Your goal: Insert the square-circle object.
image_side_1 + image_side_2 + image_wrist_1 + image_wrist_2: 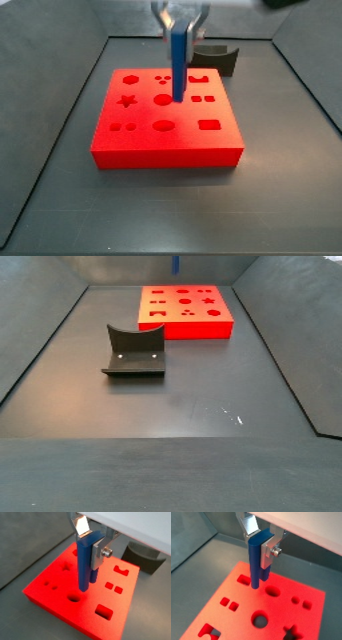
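Observation:
The gripper [90,541] is shut on the square-circle object [85,562], a slender dark-blue peg of two joined bars that hangs upright. It also shows in a wrist view [256,559] and in a side view [177,62]. The silver fingers [271,548] clamp its upper end. The peg's lower tip hovers well above the top of the red block [63,612]. The red block also shows in both side views [167,140] [187,324]. In a side view the gripper [179,14] is at the upper edge of the frame, over the block's middle.
The dark fixture [134,353] stands on the grey floor, apart from the red block, and also shows behind it [214,58]. The block's top has star, hexagon, square and round holes. Grey bin walls [67,110] slope up round the floor.

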